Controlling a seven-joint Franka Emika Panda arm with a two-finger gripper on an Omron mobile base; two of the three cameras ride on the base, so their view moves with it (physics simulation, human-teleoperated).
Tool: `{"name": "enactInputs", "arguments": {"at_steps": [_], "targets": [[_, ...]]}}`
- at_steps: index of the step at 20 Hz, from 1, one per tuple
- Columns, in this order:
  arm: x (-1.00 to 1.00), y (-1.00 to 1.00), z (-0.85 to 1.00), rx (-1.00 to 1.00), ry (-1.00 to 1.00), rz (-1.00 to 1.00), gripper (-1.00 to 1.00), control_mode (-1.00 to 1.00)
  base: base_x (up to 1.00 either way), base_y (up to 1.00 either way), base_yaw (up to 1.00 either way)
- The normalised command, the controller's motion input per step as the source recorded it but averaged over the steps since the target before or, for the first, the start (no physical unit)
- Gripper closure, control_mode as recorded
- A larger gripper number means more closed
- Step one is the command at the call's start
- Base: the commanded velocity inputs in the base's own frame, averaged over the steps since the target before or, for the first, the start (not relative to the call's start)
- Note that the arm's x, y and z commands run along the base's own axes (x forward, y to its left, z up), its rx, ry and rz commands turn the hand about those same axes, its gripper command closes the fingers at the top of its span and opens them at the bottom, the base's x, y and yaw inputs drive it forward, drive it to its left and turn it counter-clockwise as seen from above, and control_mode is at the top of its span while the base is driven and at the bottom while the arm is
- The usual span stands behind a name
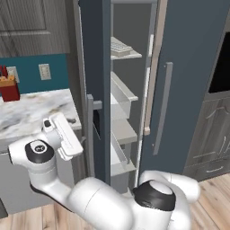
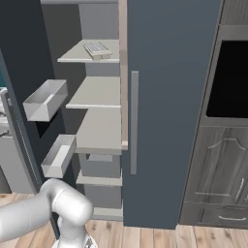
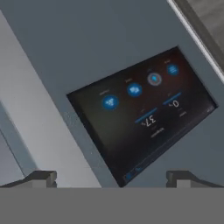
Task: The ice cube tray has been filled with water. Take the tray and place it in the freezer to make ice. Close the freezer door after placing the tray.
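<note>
A home kitchen: slate-blue fridge (image 2: 169,111), marble counter (image 1: 31,112), grey wood cabinets (image 2: 218,169), built-in oven (image 2: 230,80).

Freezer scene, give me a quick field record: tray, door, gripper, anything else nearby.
ice cube tray: lying on the top shelf inside the freezer
freezer door: open, seen edge-on in the left base view; its black panel with blue lights faces the hand camera
gripper: fingertips spread apart, nothing between them, aimed at the door's outer face close to the panel
door bins: two white bins on the inside of the open door, nothing visible in them
other fridge door: shut
counter: marble, left of the fridge, red holder at its back
</note>
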Motion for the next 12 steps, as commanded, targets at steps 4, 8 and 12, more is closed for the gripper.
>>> {"name": "enactInputs", "arguments": {"at_steps": [4, 8, 12], "targets": [[0.36, -0.03, -0.14, -0.01, 0.04, -0.04, -1.00, -1.00, 0.00, 0.00, 0.00], [0.30, -0.16, -0.17, -0.01, 0.05, -0.07, -1.00, -1.00, 0.00, 0.00, 0.00], [0.13, -0.40, -0.17, 0.00, 0.04, -0.09, -1.00, -1.00, 0.00, 0.00, 0.00]]}}
